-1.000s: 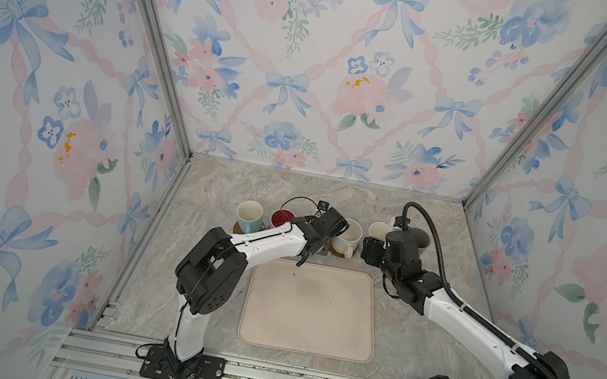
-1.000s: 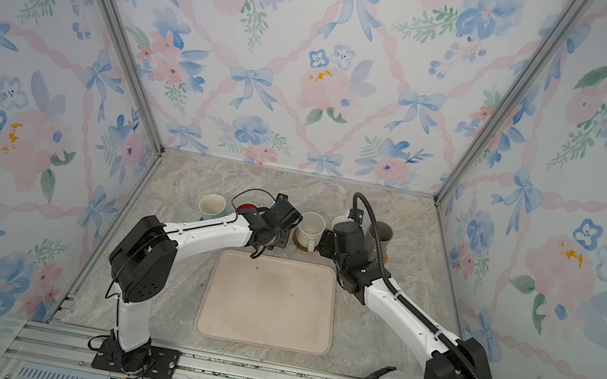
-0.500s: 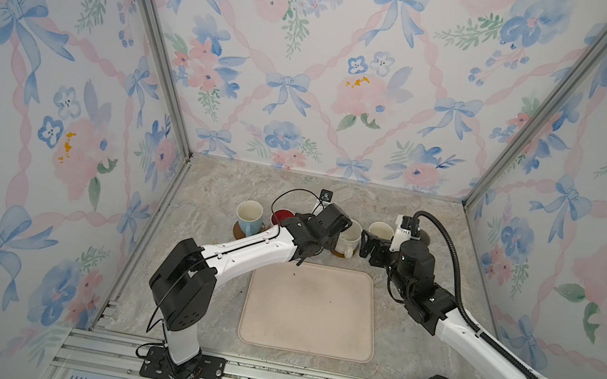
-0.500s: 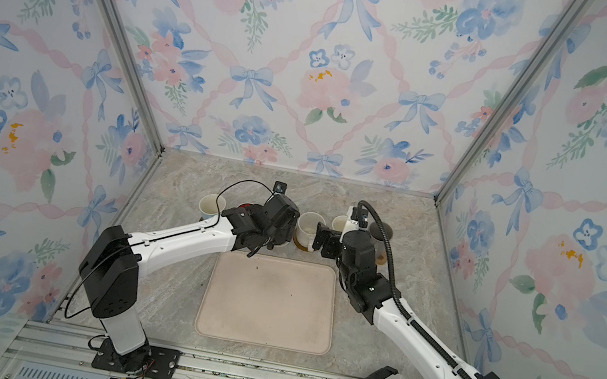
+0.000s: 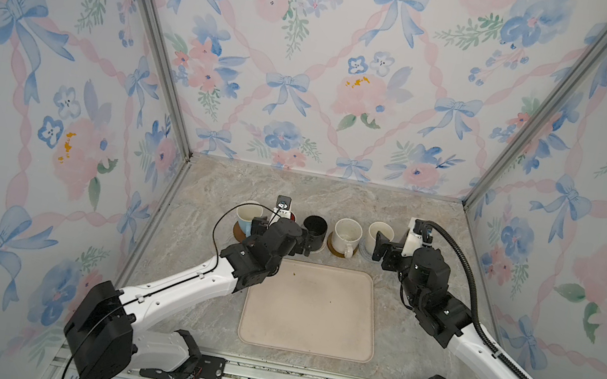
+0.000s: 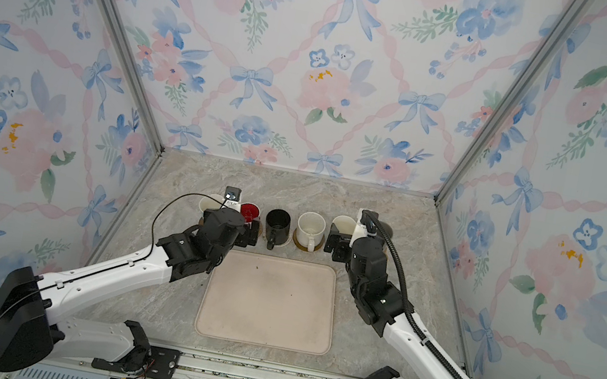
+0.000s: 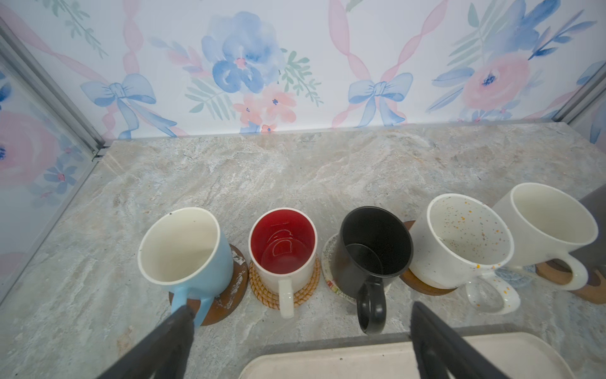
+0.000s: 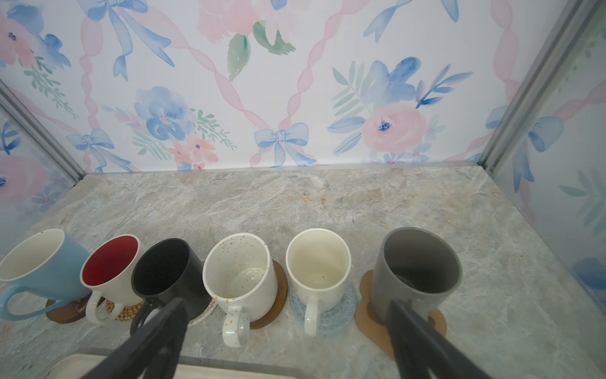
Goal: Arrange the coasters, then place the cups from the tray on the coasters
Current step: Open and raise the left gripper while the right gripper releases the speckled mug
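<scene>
Six cups stand in a row behind the tray (image 5: pixel 310 310), each on a coaster. In the left wrist view: light blue cup (image 7: pixel 183 249) on a brown disc (image 7: pixel 229 288), red-inside cup (image 7: pixel 282 249) on rattan (image 7: pixel 306 288), black cup (image 7: pixel 373 252), speckled cup (image 7: pixel 459 242). In the right wrist view: cream cup (image 8: pixel 318 269) on a blue-grey coaster (image 8: pixel 344 308), grey cup (image 8: pixel 416 272) on the paw-shaped coaster (image 8: pixel 370 308). My left gripper (image 7: pixel 301 310) hangs open in front of the red-inside and black cups. My right gripper (image 8: pixel 285 306) is open in front of the speckled and cream cups. Neither holds anything.
The tray (image 6: pixel 267 302) lies bare in the middle front, just in front of both wrists. Stone tabletop (image 5: pixel 333 200) runs free behind the cup row to the back wall. Side walls stand close to the light blue cup and the grey cup.
Both grippers have opened wide and drawn up from the cup row. The left one has left the black cup, the right one the cream cup.
</scene>
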`<state>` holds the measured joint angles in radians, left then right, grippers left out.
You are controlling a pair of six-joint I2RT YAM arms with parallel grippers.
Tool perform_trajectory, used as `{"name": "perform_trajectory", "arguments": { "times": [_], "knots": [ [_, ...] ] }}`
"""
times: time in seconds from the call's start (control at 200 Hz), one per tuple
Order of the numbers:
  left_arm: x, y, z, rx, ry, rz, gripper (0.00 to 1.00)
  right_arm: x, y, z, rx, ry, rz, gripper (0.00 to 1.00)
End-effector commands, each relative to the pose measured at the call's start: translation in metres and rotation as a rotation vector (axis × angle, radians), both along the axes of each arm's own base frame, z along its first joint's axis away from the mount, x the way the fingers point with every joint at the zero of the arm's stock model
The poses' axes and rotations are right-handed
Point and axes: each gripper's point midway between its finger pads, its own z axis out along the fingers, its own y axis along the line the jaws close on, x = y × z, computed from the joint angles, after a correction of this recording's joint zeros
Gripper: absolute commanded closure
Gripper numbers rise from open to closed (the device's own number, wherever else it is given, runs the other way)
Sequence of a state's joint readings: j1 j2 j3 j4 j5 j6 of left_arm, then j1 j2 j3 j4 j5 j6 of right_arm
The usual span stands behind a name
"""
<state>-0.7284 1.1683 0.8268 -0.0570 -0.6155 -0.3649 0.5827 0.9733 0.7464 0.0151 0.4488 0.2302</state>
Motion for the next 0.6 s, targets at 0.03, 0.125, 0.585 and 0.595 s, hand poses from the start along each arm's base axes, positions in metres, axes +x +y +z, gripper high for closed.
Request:
{"name": "perform_trajectory", "arguments": {
  "times": [0.03,0.125,0.585,0.595],
  "knots": [
    [-0.010,0.026,0.021,-0.020,-0.177,-0.048,0.02,-0.010,-0.038,-0.013,-0.096,0.028,-0.083,0.03],
    [-0.017,0.058,0.021,-0.015,-0.220,0.004,0.02,-0.014,-0.057,-0.019,-0.098,0.029,-0.117,0.03],
    [-0.030,0.158,-0.031,0.034,-0.314,0.271,0.02,0.014,-0.113,-0.069,-0.100,0.080,-0.203,0.03],
    [-0.030,0.159,-0.031,0.030,-0.319,0.274,0.02,0.015,-0.113,-0.071,-0.100,0.081,-0.205,0.03]
  ]
}}
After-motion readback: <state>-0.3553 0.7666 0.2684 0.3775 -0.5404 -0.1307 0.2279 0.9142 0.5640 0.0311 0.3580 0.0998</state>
